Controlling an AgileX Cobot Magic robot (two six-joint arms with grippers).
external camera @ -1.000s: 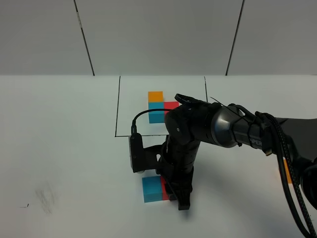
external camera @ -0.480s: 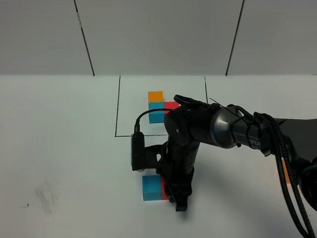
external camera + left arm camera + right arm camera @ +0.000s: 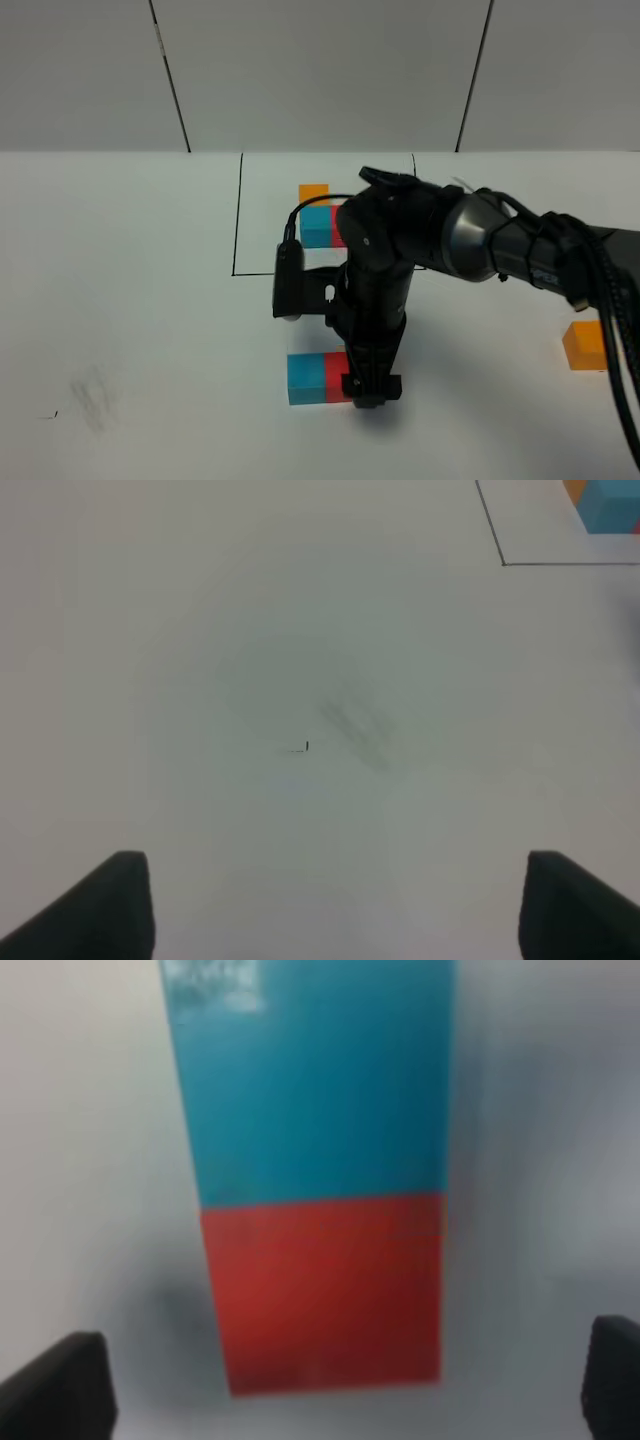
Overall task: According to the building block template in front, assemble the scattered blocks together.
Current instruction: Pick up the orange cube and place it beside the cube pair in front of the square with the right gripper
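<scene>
Right pincer (image 3: 366,390), released, straddles the red block (image 3: 320,1290); lifting off-vertical could drag it away from the cyan block (image 3: 310,1090).

cyan cube (image 3: 305,379) touches red cube (image 3: 334,378); orange cube (image 3: 584,346) well apart; framed template trio (image 3: 317,226) behind.

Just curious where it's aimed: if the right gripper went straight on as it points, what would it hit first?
Probably the red block, straight ahead between the right gripper's open fingers, touching the cyan block. The fingers might pass beside it to the table.
</scene>
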